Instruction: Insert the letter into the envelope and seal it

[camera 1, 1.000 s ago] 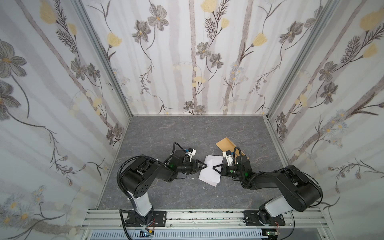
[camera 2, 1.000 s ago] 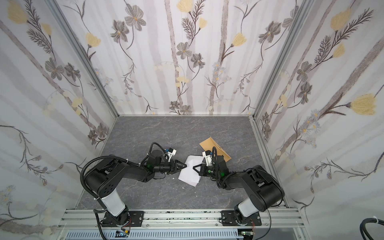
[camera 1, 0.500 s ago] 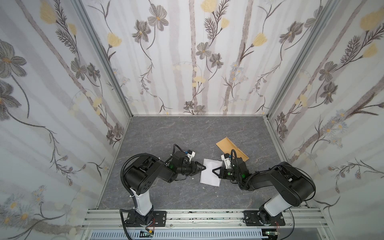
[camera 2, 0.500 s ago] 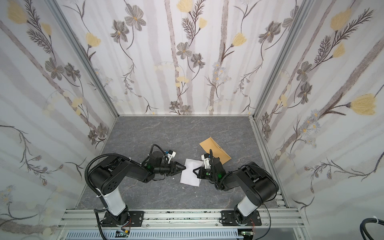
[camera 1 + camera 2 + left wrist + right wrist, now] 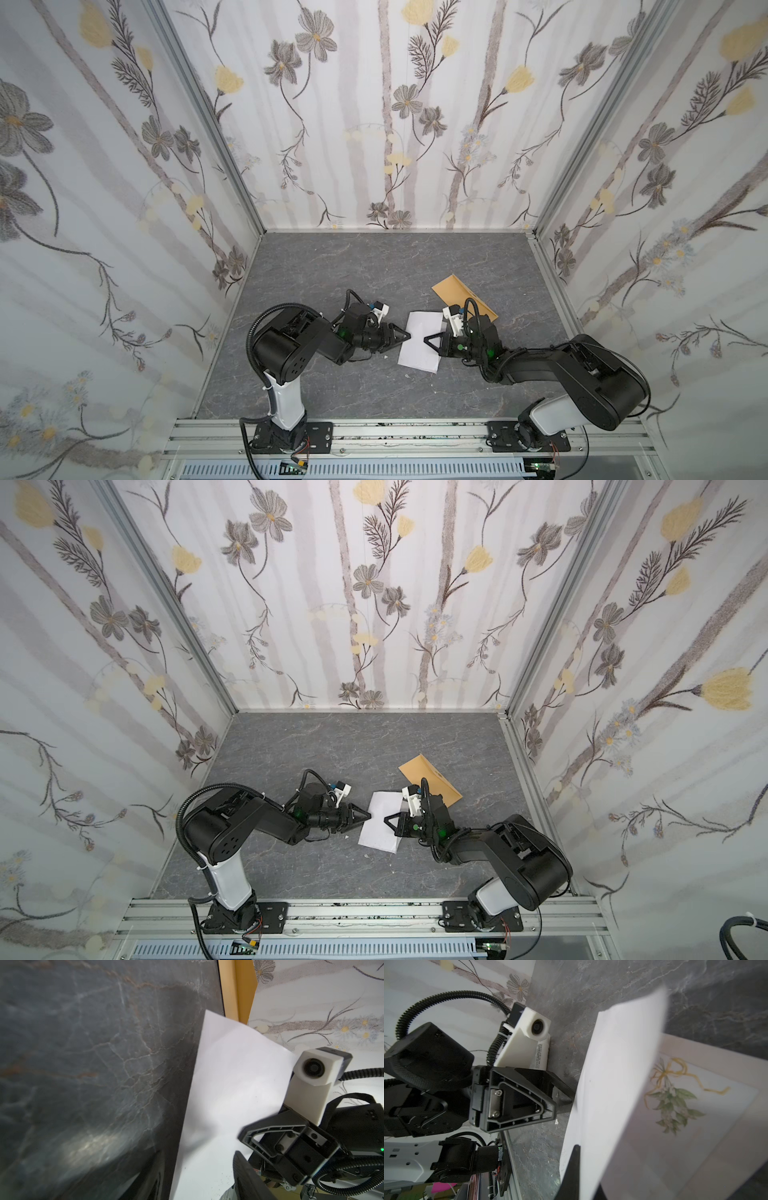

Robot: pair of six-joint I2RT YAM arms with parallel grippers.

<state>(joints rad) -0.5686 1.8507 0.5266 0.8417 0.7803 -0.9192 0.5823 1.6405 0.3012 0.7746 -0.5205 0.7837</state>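
The letter (image 5: 419, 343) (image 5: 380, 823) lies white side up on the grey table between both arms. In the right wrist view its white flap (image 5: 623, 1059) stands raised over the printed floral face (image 5: 672, 1097). My right gripper (image 5: 429, 340) (image 5: 588, 1167) is shut on the letter's right edge. My left gripper (image 5: 406, 334) (image 5: 197, 1159) is open, its jaws straddling the letter's (image 5: 228, 1084) left edge, one over the sheet, one over the table. The brown envelope (image 5: 455, 289) (image 5: 428, 773) (image 5: 236, 987) lies flat behind the right wrist, partly hidden by it.
Floral walls enclose the table on three sides, and an aluminium rail (image 5: 415, 432) with both arm bases runs along the front. A small white tube with printed text (image 5: 540, 1056) lies beside the left gripper. Bare grey table (image 5: 374, 257) stretches toward the back wall.
The right wrist has slid slightly toward the front, baring more of the envelope. The left gripper has shifted a little along the letter's left edge. The letter stays between them.
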